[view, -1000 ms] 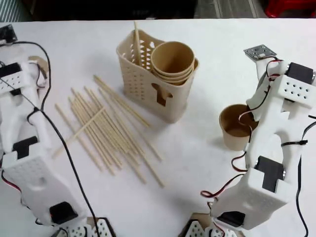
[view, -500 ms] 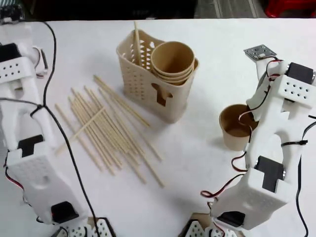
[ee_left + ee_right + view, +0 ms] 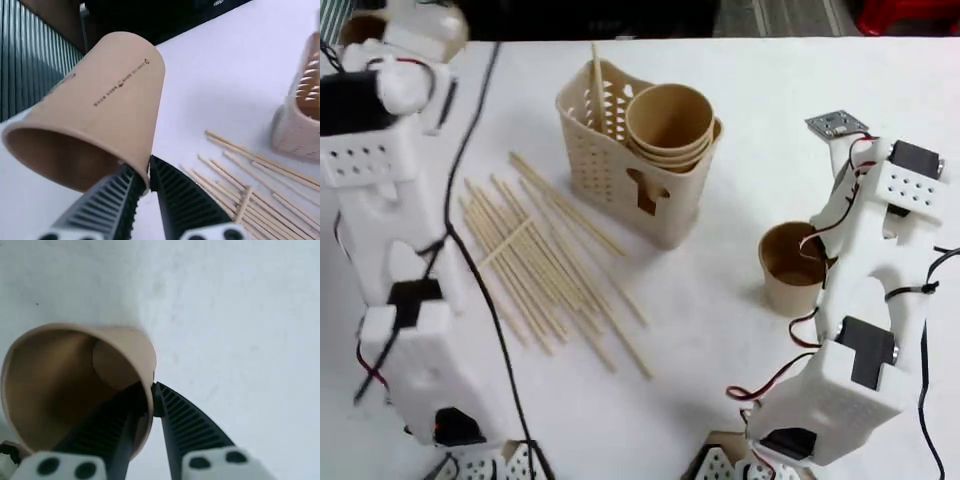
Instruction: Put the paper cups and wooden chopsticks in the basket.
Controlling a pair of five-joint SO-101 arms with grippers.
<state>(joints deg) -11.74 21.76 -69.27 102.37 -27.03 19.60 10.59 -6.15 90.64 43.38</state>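
Note:
My left gripper [image 3: 148, 172] is shut on the rim of a brown paper cup [image 3: 100, 105], held tilted in the air over the table's far left corner [image 3: 360, 25]. My right gripper [image 3: 151, 395] is shut on the rim of a second paper cup [image 3: 65, 380], which is upright at the right [image 3: 792, 262]. The beige basket [image 3: 610, 165] stands at centre back with stacked cups [image 3: 670, 120] and one upright chopstick [image 3: 597, 85] inside. Several wooden chopsticks [image 3: 540, 265] lie scattered on the table left of the basket [image 3: 300, 125].
Black cables [image 3: 470, 270] trail along the left arm over the table's left side. Both arm bases sit at the front edge. The white tabletop [image 3: 720, 300] is bare between the basket and the right cup. A dark edge runs along the back.
The left arm rose and swung toward the far left corner, lifting its cup off the table. The right arm shifted slightly, and its cup moved a little to the left.

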